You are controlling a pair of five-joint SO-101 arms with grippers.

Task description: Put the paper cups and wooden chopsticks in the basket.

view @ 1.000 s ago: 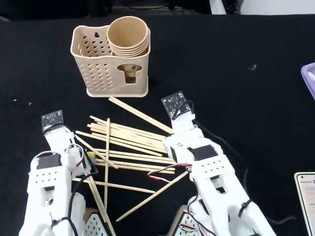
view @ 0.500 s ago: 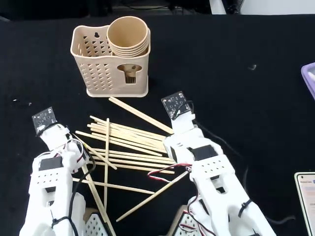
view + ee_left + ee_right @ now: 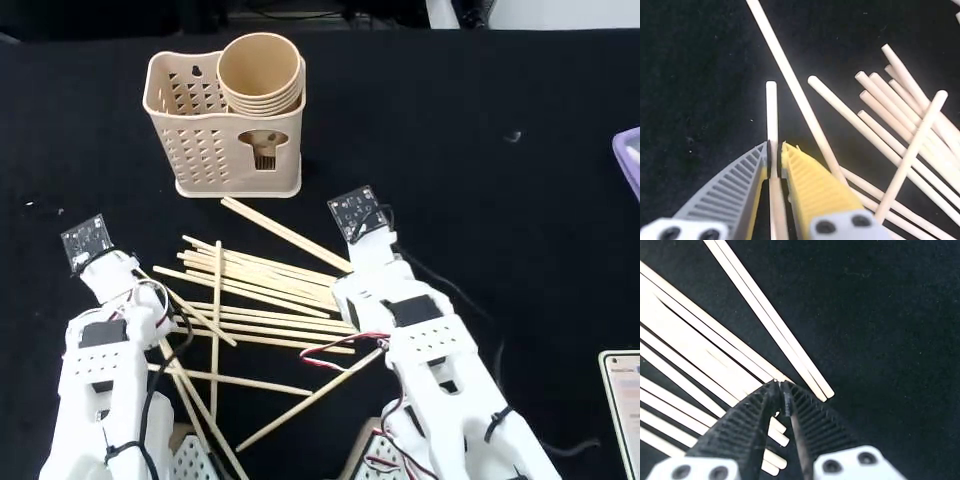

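On the black table [image 3: 520,230] I see my left pincer [image 3: 775,150] pinching one chopstick [image 3: 771,107]; my right pincer [image 3: 780,385] is shut beside the loose chopsticks [image 3: 700,355].

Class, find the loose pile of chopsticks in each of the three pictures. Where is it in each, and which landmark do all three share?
High view: the pile of chopsticks lies just below the basket in the picture.
Left wrist view: its round ends lie beside the yellow finger.
Right wrist view: its sticks run side by side next to the black fingers.
Shared landmark: the black table.
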